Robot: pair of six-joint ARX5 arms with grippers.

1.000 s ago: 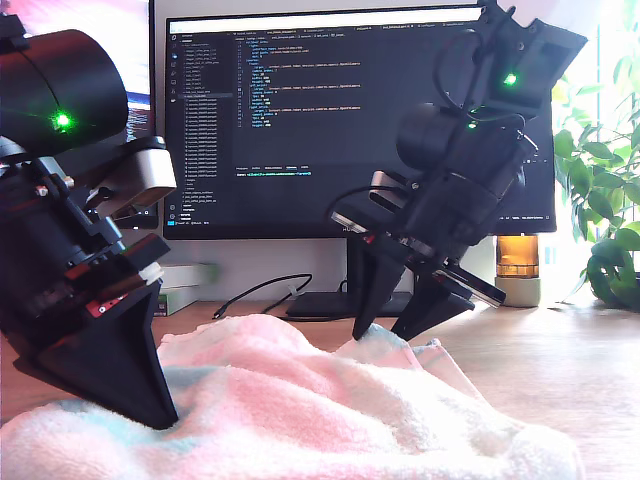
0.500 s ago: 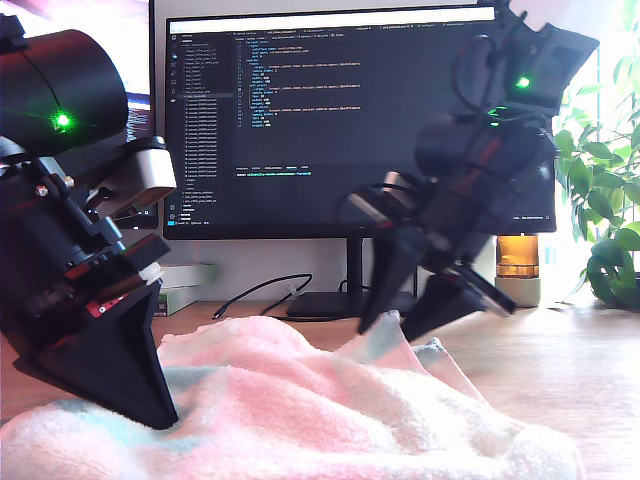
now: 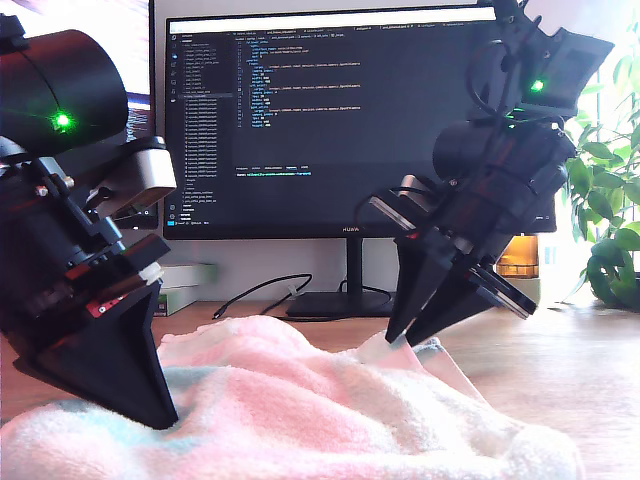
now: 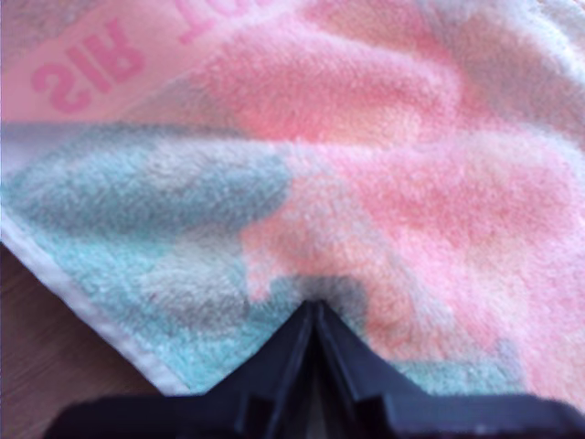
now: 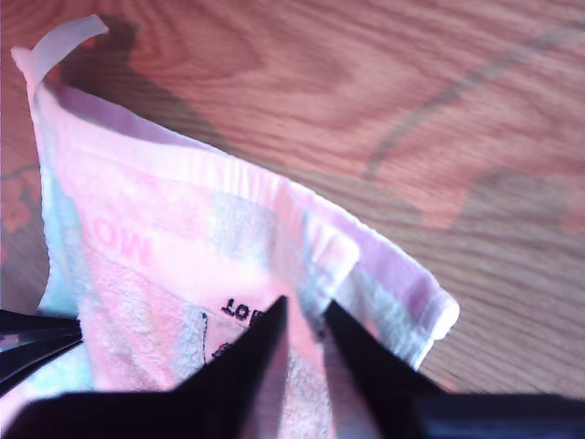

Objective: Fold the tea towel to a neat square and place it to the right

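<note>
Wooden desk [image 3: 560,370] under your tea towel [image 3: 300,410], first gripper [image 4: 315,315] clenched on its near edge, second gripper [image 5: 302,315] pinching the far corner.

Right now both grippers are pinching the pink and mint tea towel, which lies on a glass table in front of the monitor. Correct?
One thing is wrong: the table is wood, not glass; the second wrist view shows its grain. My first gripper and my second gripper do pinch the tea towel, before the monitor.
</note>
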